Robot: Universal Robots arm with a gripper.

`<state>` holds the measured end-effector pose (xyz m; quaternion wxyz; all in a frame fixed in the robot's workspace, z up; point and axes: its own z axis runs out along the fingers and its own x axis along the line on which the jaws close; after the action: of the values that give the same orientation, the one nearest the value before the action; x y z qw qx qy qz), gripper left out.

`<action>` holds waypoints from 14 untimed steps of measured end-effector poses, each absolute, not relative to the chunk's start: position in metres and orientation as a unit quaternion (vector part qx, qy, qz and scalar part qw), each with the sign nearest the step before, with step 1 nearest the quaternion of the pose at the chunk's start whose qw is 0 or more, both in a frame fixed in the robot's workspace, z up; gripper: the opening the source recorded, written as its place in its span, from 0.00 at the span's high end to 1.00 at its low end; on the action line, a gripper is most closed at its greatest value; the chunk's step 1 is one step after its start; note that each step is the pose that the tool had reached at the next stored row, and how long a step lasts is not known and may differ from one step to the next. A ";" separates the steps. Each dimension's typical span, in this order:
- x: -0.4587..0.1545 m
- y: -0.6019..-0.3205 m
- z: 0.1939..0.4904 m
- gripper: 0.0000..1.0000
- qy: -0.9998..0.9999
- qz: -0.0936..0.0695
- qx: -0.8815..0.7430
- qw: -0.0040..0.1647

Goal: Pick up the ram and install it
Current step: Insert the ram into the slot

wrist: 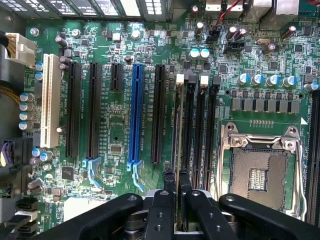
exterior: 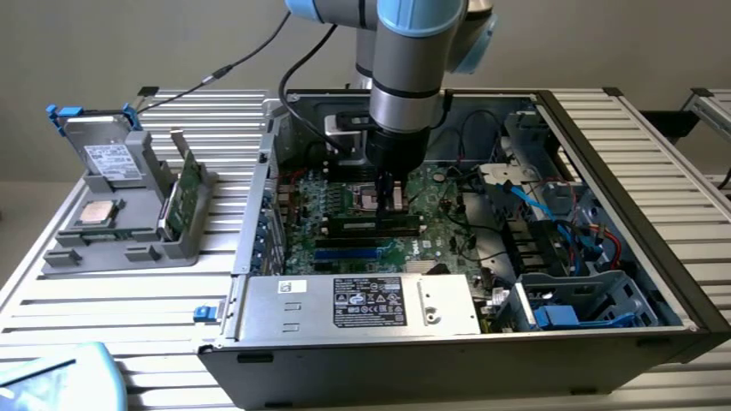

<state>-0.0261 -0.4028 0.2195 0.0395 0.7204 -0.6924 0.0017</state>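
Note:
My gripper (exterior: pixel 383 210) reaches down into the open computer case (exterior: pixel 639 205), over the green motherboard (exterior: pixel 342 201). In the wrist view my gripper (wrist: pixel 176 176) is shut on the ram (wrist: pixel 178 125), a thin green stick seen edge-on between the two black fingers (wrist: pixel 168 181). The stick runs lengthwise along the outermost of several parallel memory slots (wrist: pixel 190 125), on the side nearest the long black expansion slot (wrist: pixel 158 115). Whether its lower edge sits in the slot I cannot tell.
The open processor socket (wrist: pixel 260 175) lies beside the memory slots. A blue expansion slot (wrist: pixel 135 115) and a white one (wrist: pixel 49 100) lie further off. A power supply (exterior: pixel 359 304) and cables (exterior: pixel 549 205) crowd the case. Outside, a grey holder (exterior: pixel 126 231) carries a green bracketed card (exterior: pixel 183 193), a drive (exterior: pixel 109 158) and a silver chip (exterior: pixel 98 212).

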 end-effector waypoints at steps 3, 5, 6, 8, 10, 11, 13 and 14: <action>-0.026 -0.403 0.219 0.86 -0.694 0.002 0.719 0.040; -0.026 -0.403 0.219 0.86 -0.695 0.002 0.718 0.040; -0.026 -0.403 0.219 0.86 -0.695 0.001 0.718 0.040; -0.026 -0.403 0.219 0.86 -0.695 0.000 0.718 0.041; -0.026 -0.403 0.219 0.86 -0.695 -0.002 0.718 0.043; -0.026 -0.403 0.219 0.86 -0.695 -0.002 0.718 0.043; -0.026 -0.403 0.219 0.86 -0.695 -0.004 0.718 0.045; -0.026 -0.403 0.219 0.86 -0.695 -0.005 0.718 0.046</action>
<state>-0.0260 -0.4028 0.2190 0.0457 0.7175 -0.6950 -0.0047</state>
